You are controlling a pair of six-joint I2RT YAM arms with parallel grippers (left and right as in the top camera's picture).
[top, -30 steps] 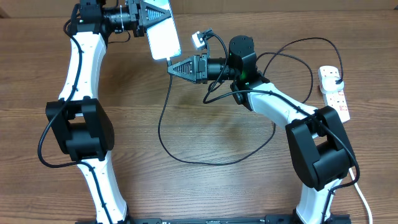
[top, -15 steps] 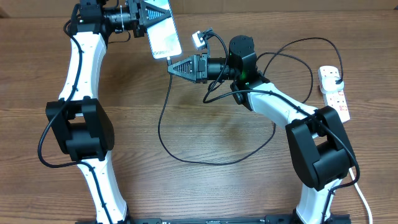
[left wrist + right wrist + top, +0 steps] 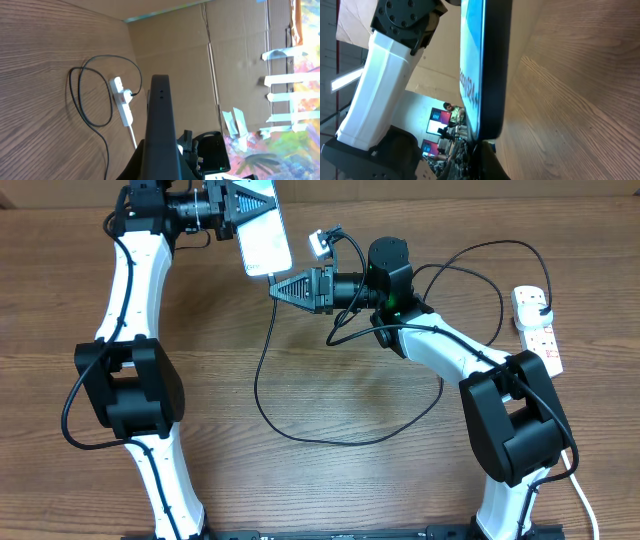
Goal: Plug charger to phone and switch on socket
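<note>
In the overhead view my left gripper [image 3: 243,207] is shut on the phone [image 3: 265,242] and holds it off the table at the far side, screen up and glaring white. My right gripper [image 3: 275,288] is shut on the charger's small plug tip, right at the phone's lower end. The black cable [image 3: 258,385] hangs from there, loops over the table and runs to the white socket strip [image 3: 537,330] at the right edge, where its white plug [image 3: 540,302] sits in an outlet. In the right wrist view the phone [image 3: 492,70] stands edge-on just above my fingers [image 3: 482,162].
The left wrist view shows the phone's dark edge [image 3: 160,115], the socket strip [image 3: 122,97] and cable loops [image 3: 80,100] on the wood table, with a cardboard wall [image 3: 200,75] behind. The socket's white cord [image 3: 585,500] runs off the front right.
</note>
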